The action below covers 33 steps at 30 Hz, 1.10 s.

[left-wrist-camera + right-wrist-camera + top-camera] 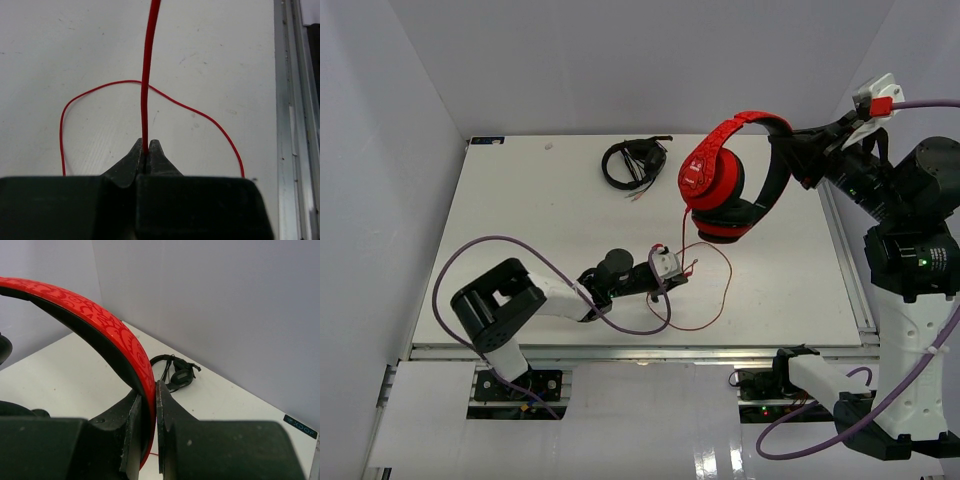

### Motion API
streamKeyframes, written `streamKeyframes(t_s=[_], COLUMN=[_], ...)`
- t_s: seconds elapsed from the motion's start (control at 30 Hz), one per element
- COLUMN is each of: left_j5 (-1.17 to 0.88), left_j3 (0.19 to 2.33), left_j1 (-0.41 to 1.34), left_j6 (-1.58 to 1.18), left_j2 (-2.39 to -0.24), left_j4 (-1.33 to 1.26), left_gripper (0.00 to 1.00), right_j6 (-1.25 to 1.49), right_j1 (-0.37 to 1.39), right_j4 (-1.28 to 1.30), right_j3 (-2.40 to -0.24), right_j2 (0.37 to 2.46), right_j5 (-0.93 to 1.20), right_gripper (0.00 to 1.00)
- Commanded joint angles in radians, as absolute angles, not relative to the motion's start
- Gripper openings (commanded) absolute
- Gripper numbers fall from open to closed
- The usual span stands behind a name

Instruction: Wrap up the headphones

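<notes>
The red headphones (725, 178) with black ear pads hang in the air over the table's right middle. My right gripper (790, 150) is shut on their red headband (125, 345), held between the jaws. The thin red cable (705, 290) drops from the left ear cup and loops on the table. My left gripper (685, 268) is shut on the cable (146, 75), pinching it at the fingertips near the table surface. The cable loop (100, 90) lies on the table beyond the jaws.
All-black headphones (633, 162) with a dark cable lie at the table's far middle, also in the right wrist view (177, 374). A metal rail (295, 125) runs along the table's right edge. Grey walls enclose the table.
</notes>
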<state>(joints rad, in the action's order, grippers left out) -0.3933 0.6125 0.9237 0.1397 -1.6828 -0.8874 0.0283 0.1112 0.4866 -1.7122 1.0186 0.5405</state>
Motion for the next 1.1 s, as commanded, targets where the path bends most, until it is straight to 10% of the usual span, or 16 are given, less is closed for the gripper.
streamKeyframes(t_s=[0.0, 0.6, 1.07], left_j5=[-0.455, -0.267, -0.219], left_j3=[0.6, 0.94, 1.575], left_j1=[0.92, 0.647, 0.638], left_j6=[0.189, 0.347, 0.026], left_j2=[-1.525, -1.238, -1.528], left_j4=[-0.683, 0.238, 0.752], left_gripper=[0.0, 0.0, 0.0], right_j6=[0.011, -0.545, -0.593], right_j1=[0.107, 0.109, 0.141], right_j4=[0.417, 0.718, 0.66], right_j3=[-1.628, -1.391, -1.081], right_j2=[0.982, 0.873, 0.747], right_j5=[0.689, 0.741, 0.487], right_gripper=[0.08, 0.08, 0.08])
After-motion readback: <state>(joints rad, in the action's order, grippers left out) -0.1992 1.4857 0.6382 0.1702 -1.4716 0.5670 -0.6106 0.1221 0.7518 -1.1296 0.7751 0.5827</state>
